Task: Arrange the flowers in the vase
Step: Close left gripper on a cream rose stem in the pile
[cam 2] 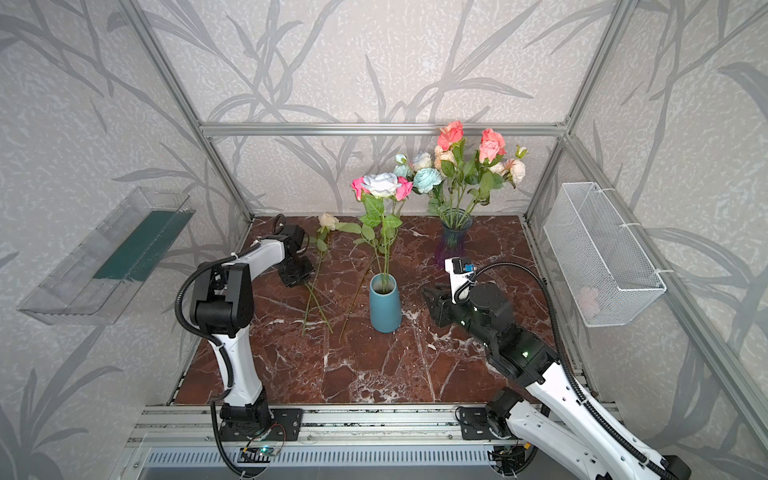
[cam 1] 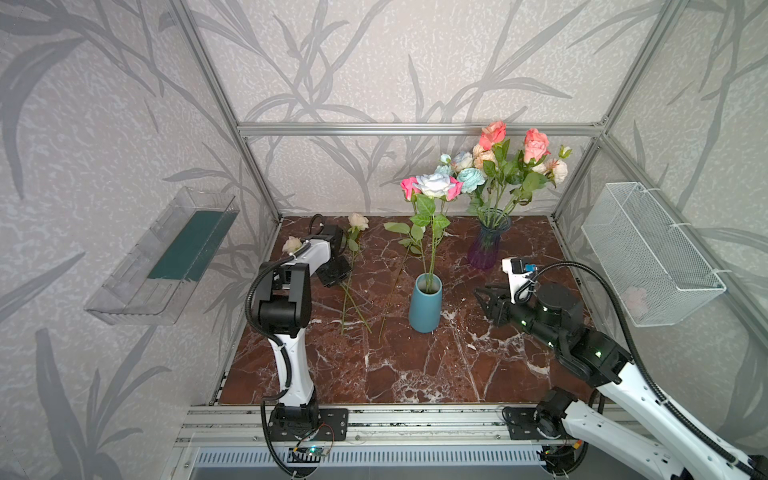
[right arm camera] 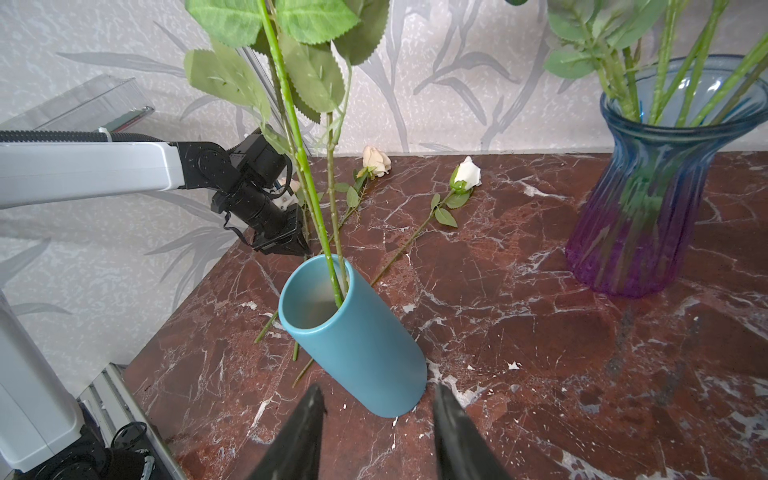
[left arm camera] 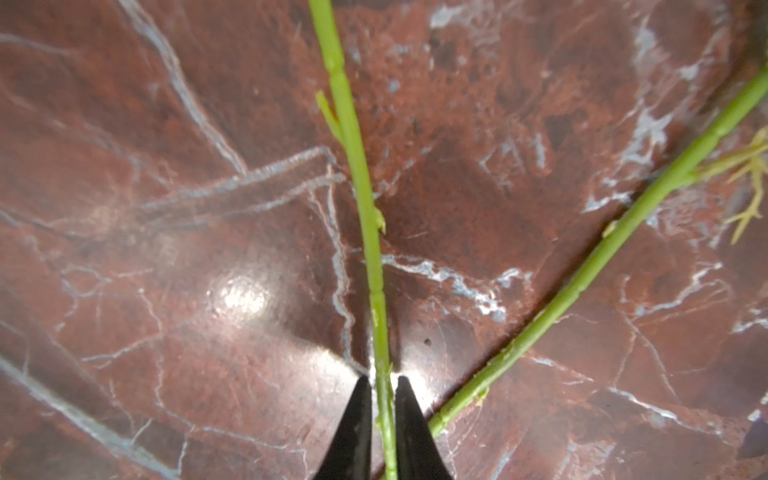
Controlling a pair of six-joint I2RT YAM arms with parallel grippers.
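A teal vase [cam 1: 425,305] [cam 2: 385,305] [right arm camera: 357,345] stands mid-table holding pink and white roses [cam 1: 434,185]. Behind it a blue-purple glass vase [cam 1: 486,245] [right arm camera: 648,208] holds a fuller bunch of flowers [cam 1: 511,158]. Loose flowers lie left of the teal vase, one a cream rose [cam 1: 358,221] [cam 2: 327,220]. My left gripper [cam 1: 334,276] [left arm camera: 384,382] is low over them, part open around one green stem [left arm camera: 365,208]; a second stem [left arm camera: 602,249] crosses beside it. My right gripper [cam 1: 482,297] [right arm camera: 379,388] is open, held high to the right of the teal vase.
A white wire basket [cam 1: 652,253] hangs on the right wall and a clear plastic tray [cam 1: 166,257] on the left wall. Aluminium frame posts stand at the table's back corners. A white bud [right arm camera: 467,172] lies behind the teal vase.
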